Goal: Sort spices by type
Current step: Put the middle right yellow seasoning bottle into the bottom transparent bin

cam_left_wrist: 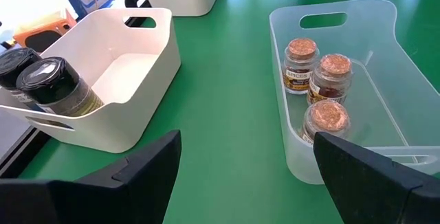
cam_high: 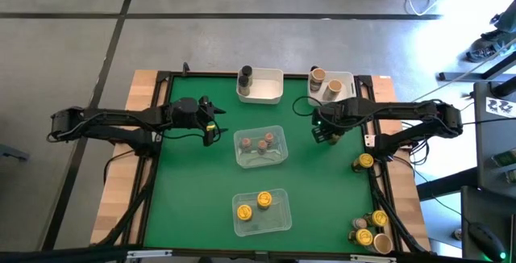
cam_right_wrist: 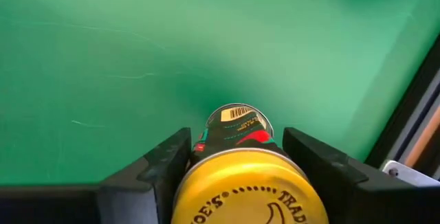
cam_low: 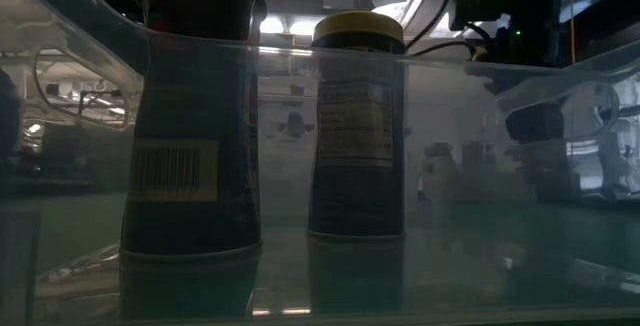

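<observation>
My right gripper [cam_high: 326,131] is over the green mat right of centre, shut on a yellow-lidded jar [cam_right_wrist: 244,186]. My left gripper [cam_high: 210,123] hovers open left of the upper clear tray [cam_high: 281,146], which holds three reddish-brown-topped jars [cam_left_wrist: 323,86]. The near clear tray [cam_high: 282,214] holds two yellow-lidded jars [cam_high: 254,206], which stand upright on its floor in the low view [cam_low: 195,116]. Two black-lidded jars stand in the left white bin [cam_high: 270,93], and tan-lidded jars [cam_high: 325,81] stand in the right white bin [cam_high: 347,77]. My right gripper pinches the yellow-lidded jar between its two fingers [cam_right_wrist: 165,162], on the jar's sides just below the lid [cam_right_wrist: 220,152]. The fingers come from above, pointing down. The lid is uppermost and the body [cam_right_wrist: 237,124] reaches down toward the mat. Whether its base touches the mat I cannot tell.
Several loose jars stand along the mat's right edge: one yellow-lidded jar [cam_high: 364,162] and a cluster at the near right corner [cam_high: 372,231]. A black frame borders the mat [cam_high: 161,174]. Bare mat lies between the trays and the left edge.
</observation>
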